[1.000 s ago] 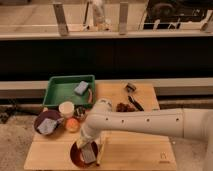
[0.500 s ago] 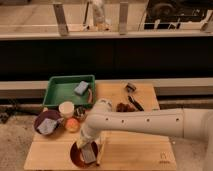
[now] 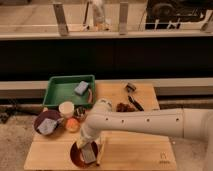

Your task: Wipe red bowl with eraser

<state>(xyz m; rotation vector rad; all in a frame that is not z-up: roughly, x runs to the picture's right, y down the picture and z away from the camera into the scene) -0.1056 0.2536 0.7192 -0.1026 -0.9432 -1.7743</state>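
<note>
- Down at the near-left edge of the wooden desk [image 3: 135, 150], the jaws [image 3: 88, 150] sit right over the red bowl [image 3: 78, 155], which is basically underneath them and partly hidden.
- Looks like the jaws are clamped on the eraser [image 3: 89, 154], a greyish block poking down into the bowl's dark inside. The fingers themselves blend into the block, so I'm reading the hold from how it hangs there.
- My guess on why it's held like that: flat face down against the bowl, so it can rub the inside. Seems still right now, not wiping.
- Arm [image 3: 145, 122] comes in from the right as one long white tube, low across the desk, then bends at the wrist and drops steeply into the bowl.
- Off to the far left of the jaws: a maroon bowl [image 3: 46, 121] with a pale cloth [image 3: 47, 126] in it, and a white cup [image 3: 66, 108].
- Further back, a green tray [image 3: 60, 90] holding a bluish-grey block [image 3: 81, 88], well apart from the action.
</note>
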